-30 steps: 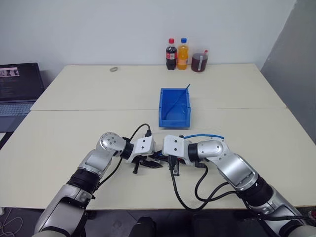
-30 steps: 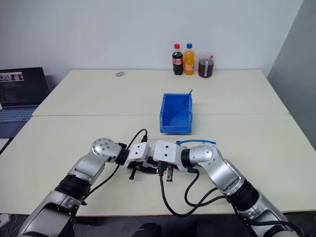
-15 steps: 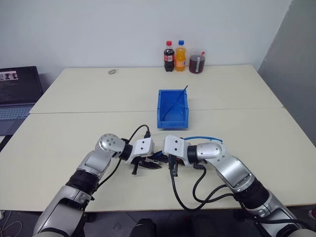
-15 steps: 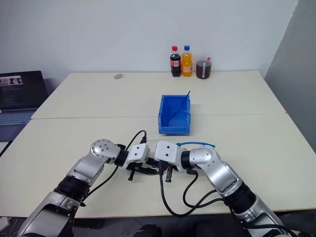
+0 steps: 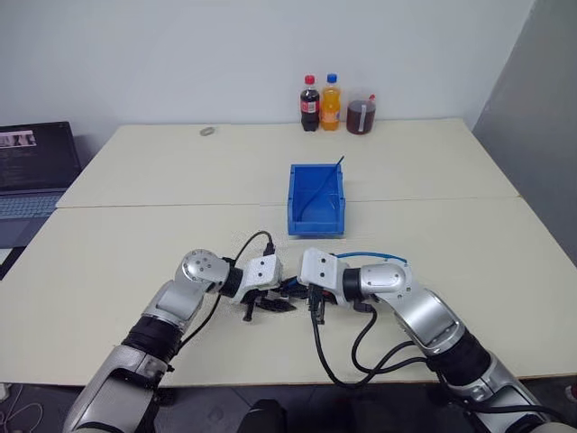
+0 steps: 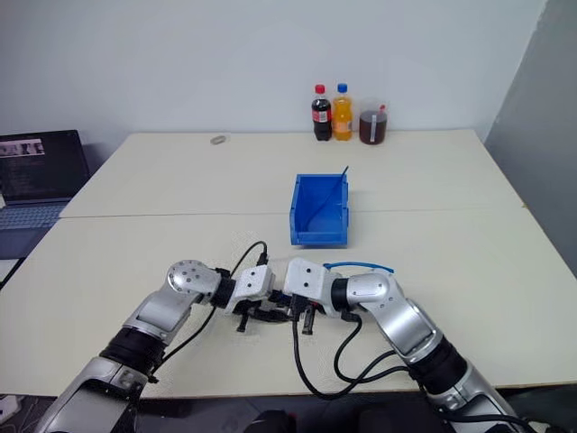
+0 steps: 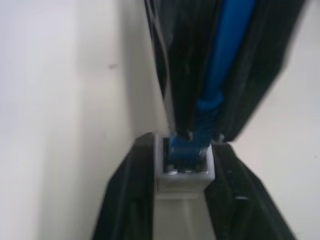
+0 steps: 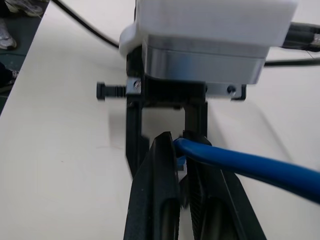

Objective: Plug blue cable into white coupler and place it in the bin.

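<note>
My left claw [image 7: 182,200] grips white coupler [image 7: 184,172]; right claw [image 8: 182,200] pinches blue cable [image 8: 250,167]. Bare table [image 5: 135,253] around, bin [image 5: 316,198] well beyond.

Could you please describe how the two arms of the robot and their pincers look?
Both arms have silver-grey metallic segments with black joints. Each wrist ends in a white boxy housing carrying a pincer of two black fingers: left pincer, right pincer. Thick black cables loop from each wrist. The left elbow has a round cap with small holes.
</note>
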